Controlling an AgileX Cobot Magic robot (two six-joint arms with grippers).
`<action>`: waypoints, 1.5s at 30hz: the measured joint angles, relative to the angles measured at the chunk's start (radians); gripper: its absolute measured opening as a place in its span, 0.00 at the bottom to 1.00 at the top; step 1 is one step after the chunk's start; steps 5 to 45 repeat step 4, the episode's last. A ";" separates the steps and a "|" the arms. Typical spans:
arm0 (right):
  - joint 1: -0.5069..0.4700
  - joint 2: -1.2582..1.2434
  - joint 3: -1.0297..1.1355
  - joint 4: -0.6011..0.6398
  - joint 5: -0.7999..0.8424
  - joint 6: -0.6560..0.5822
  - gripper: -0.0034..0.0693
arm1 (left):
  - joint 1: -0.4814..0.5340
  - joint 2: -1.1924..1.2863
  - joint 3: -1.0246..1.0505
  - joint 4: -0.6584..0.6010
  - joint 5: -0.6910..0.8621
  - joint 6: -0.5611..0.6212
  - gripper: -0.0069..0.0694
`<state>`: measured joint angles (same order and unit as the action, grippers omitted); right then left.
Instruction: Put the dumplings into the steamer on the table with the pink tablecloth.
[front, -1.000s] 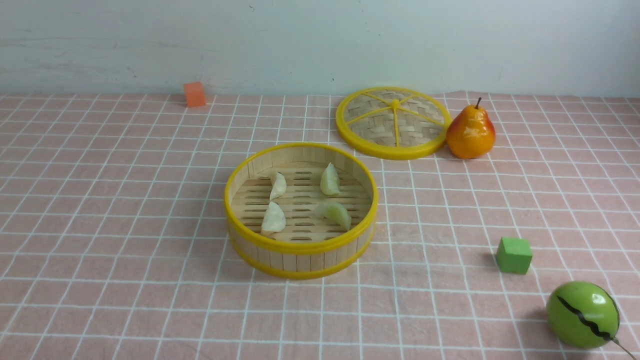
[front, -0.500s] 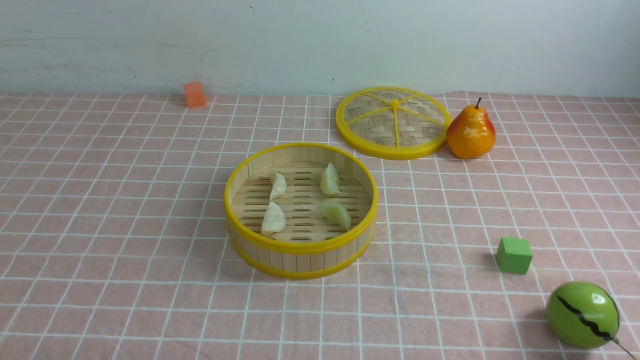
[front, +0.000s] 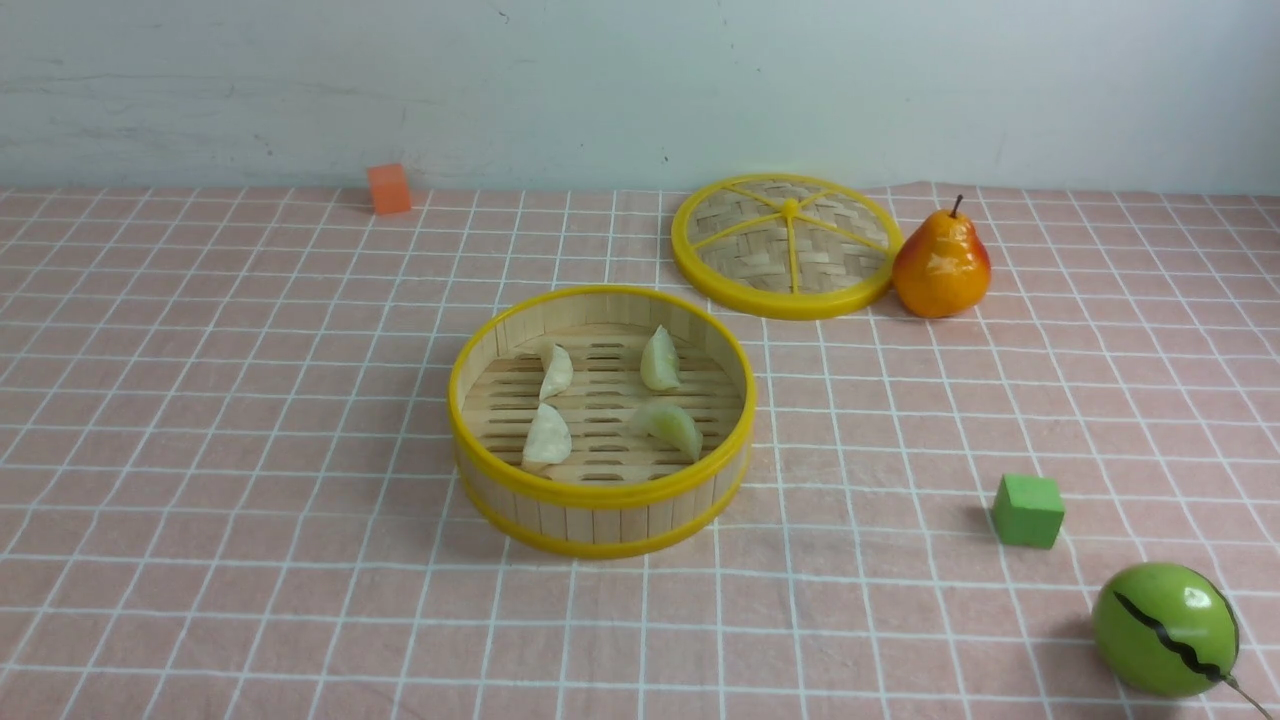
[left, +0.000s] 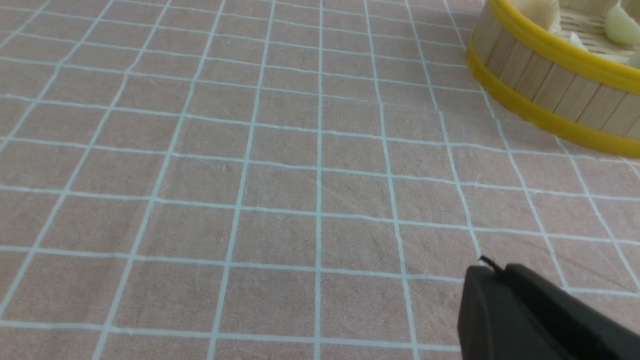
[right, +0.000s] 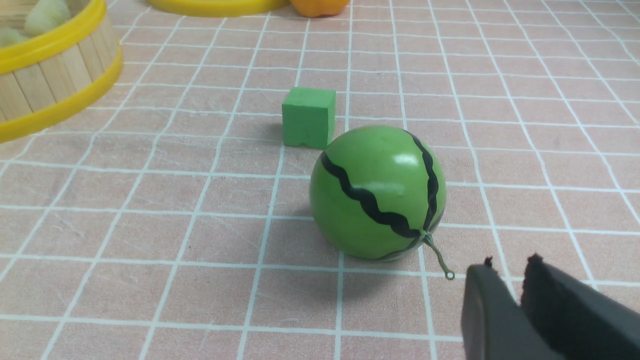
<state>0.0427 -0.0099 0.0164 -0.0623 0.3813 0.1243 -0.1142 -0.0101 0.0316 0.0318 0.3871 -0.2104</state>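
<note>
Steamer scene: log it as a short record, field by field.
steamer: open, upright on the pink tablecloth
dumplings: four, all inside
lid: flat on the cloth behind the steamer
pear: beside the lid
green cube: near the toy watermelon
orange cube: far edge
left gripper: shut, holding nothing
right gripper: nearly shut, holding nothing
</note>
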 joint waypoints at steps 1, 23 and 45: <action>0.000 0.000 0.000 0.000 0.000 0.000 0.21 | 0.000 0.000 0.000 0.000 0.000 0.000 0.11; 0.000 0.000 0.000 0.000 0.000 0.000 0.22 | 0.000 0.000 0.000 0.000 0.000 0.000 0.11; 0.000 0.000 0.000 0.000 0.000 0.000 0.22 | 0.000 0.000 0.000 0.000 0.000 0.000 0.11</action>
